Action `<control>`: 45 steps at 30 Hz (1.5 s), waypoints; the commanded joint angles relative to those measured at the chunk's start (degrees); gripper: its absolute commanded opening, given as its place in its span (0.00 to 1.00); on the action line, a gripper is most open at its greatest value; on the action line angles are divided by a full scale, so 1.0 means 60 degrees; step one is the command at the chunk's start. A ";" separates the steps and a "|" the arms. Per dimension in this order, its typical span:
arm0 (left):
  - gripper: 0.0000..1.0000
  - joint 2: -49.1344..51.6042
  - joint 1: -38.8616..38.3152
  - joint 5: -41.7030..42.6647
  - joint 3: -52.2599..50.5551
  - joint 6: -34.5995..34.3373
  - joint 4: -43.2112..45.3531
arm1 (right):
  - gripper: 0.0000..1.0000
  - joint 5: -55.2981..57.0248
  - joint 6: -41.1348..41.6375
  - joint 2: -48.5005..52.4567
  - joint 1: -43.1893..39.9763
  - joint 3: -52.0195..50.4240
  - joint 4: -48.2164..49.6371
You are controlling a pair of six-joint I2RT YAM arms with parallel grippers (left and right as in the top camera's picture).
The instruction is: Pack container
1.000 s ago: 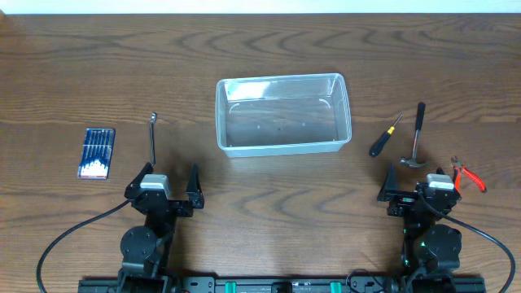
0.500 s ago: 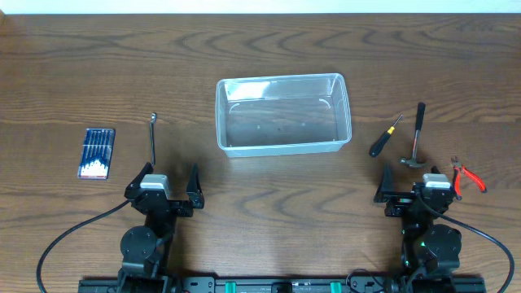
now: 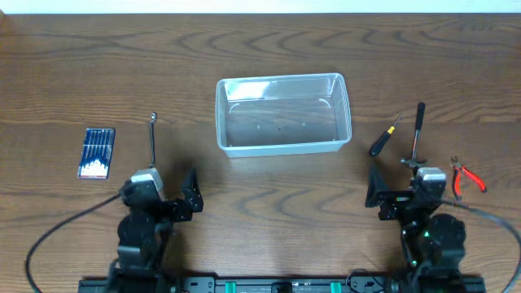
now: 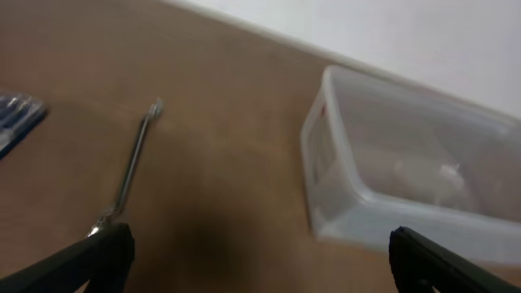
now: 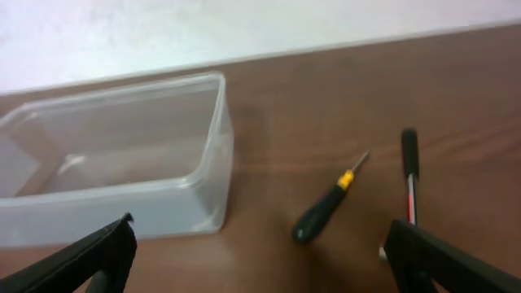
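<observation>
Find empty container (image 3: 283, 148) at frame centre, equally reachable from both sides | left gripper (image 4: 260, 252) spread, holding nothing | right gripper (image 5: 260, 244) spread, empty | wrench (image 3: 152, 138) frame-left, screwdriver (image 3: 384, 137) frame-right: staged per side.

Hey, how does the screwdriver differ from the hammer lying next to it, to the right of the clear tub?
The screwdriver is shorter than the hammer. The screwdriver lies diagonally in the overhead view, while the hammer lies nearly straight, head toward the robot. The screwdriver has a yellow collar and the hammer shows none. Both have black grips and lie flat on the table, right of the container.
</observation>
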 commanded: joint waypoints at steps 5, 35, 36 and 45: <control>0.98 0.4051 -0.0047 -0.0113 0.4320 0.1559 -0.2426 | 0.99 -0.0346 0.0288 0.3424 -0.0131 0.4448 -0.3697; 0.98 0.7781 -0.0047 0.0025 0.7737 0.1402 -0.6812 | 0.99 0.1876 0.1931 1.1795 -0.2350 1.2098 -1.1326; 0.98 0.7781 -0.0047 0.0025 0.7737 0.1402 -0.6812 | 0.99 0.1880 0.1829 1.2047 -0.2350 1.2094 -1.1224; 0.98 0.7781 -0.0047 0.0022 0.7737 0.1402 -0.6808 | 0.99 0.1920 -0.1490 1.3675 -0.2353 1.2091 -0.8907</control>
